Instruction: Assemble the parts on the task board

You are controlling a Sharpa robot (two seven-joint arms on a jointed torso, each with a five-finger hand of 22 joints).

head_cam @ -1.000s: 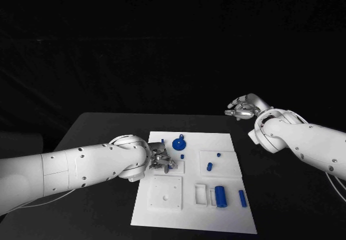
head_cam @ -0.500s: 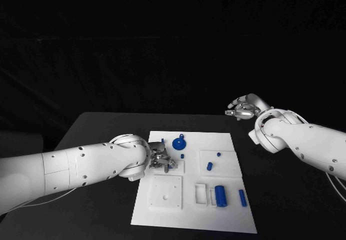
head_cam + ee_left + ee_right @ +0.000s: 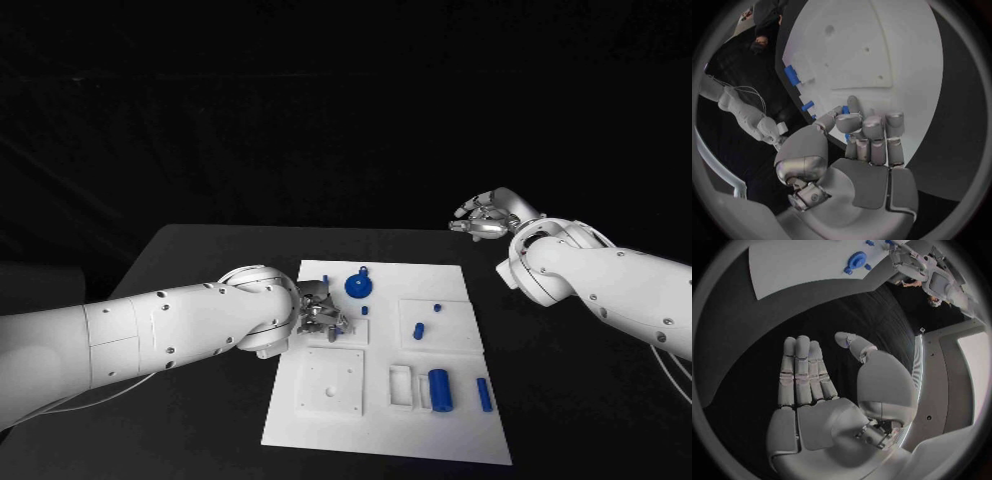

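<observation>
Black table (image 3: 202, 250): L hand (image 3: 320, 322) fingers (image 3: 873, 137) curled over board (image 3: 433, 440), R hand (image 3: 826, 405) spread

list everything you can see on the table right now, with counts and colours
table: one, black, under everything
task board: one, white, middle of the table, with raised square blocks and recesses
round part: one, blue, far end of the board
cylinder part: one, blue, lying at the board's near right
thin bar part: one, blue, just right of the cylinder
small parts: several, blue, around the board's middle; exact count unclear
left hand: silver, fingers curled, at the board's left edge; grip unclear
right hand: silver, open, raised off beyond the board's far right corner
</observation>
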